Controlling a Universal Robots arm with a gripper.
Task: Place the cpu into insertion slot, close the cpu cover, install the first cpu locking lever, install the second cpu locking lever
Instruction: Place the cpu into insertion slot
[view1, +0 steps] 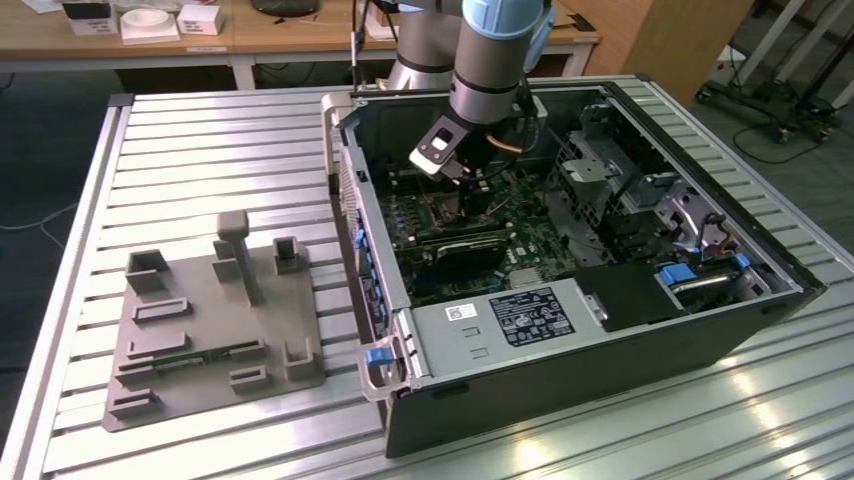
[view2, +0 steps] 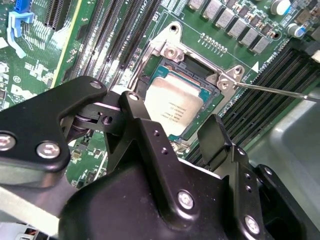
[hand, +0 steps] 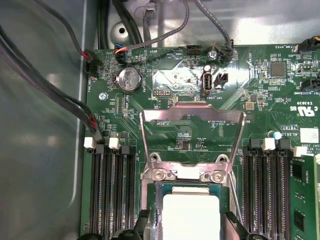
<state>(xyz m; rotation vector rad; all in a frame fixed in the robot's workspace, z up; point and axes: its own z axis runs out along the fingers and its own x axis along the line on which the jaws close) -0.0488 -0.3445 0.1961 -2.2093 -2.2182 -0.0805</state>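
The cpu (hand: 191, 217) (view2: 175, 102), a silvery square chip, lies flat in the insertion slot (hand: 159, 200) (view2: 200, 65) on the green board. My gripper (hand: 187, 223) (view2: 171, 111) hovers right over it, open, one black fingertip (view2: 131, 96) on each side of the chip with a small gap to it. The cpu cover (hand: 192, 111) is swung back on its hinge (view2: 170, 51), so the chip is bare. A thin locking lever (view2: 280, 91) sticks out from the socket's corner. In the exterior view my gripper (view1: 465, 182) reaches down into the computer case.
Long black memory slots (hand: 112, 195) (hand: 265, 190) flank the socket on both sides. Cables (hand: 65, 95) run along the case wall. The open case (view1: 350, 215) holds a grey power supply (view1: 514, 315) at the front. A grey fixture plate (view1: 214, 320) lies on the slatted table.
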